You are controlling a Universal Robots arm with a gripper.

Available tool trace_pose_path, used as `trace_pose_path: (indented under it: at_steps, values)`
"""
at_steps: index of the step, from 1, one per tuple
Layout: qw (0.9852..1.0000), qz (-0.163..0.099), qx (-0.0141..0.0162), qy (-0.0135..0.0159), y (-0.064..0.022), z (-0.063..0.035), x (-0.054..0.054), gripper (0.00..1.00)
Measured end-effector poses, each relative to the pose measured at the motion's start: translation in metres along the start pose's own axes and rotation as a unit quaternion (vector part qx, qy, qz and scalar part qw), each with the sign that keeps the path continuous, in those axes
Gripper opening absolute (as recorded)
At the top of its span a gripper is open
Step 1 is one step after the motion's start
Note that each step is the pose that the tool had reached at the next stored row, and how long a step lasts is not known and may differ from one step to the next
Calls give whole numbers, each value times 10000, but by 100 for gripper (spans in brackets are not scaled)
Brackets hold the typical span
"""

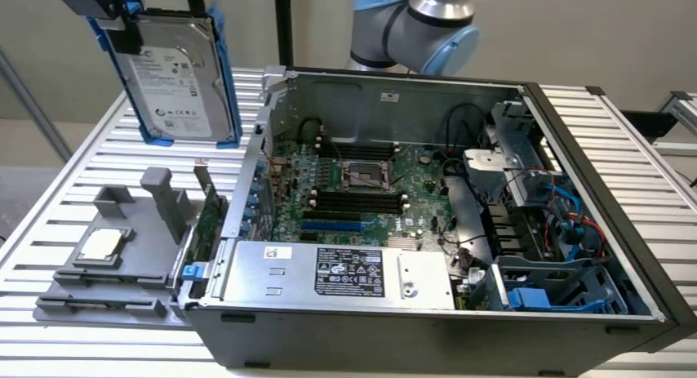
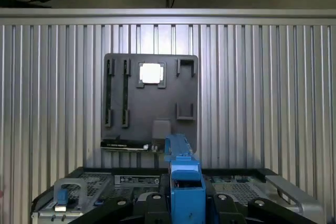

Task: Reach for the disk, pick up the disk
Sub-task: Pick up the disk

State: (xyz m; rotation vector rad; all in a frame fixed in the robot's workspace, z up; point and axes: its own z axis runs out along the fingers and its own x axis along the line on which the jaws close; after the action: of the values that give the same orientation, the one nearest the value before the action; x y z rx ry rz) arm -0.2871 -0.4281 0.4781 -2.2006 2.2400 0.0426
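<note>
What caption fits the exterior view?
Gripper holds the blue-framed hard drive upright in the air beside the open computer case.

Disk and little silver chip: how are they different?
The disk hangs upright in the air; the chip lies flat on the grey tray. The disk is much bigger than the chip. The disk has a blue frame and a white label; the chip has neither. Both are silvery.

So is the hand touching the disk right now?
Touching. The exterior view shows the hand clamped on the top end of the disk, which hangs upright in the air above the table.
</note>
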Motion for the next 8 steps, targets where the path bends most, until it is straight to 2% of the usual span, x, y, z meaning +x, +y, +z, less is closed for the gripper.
trace_pose_path:
  at_steps: [6, 8]
  values:
    - [10000, 0, -22, -3, -218, -61, 79, 33]
    - [10000, 1, -38, -3, -288, -81, 101, 33]
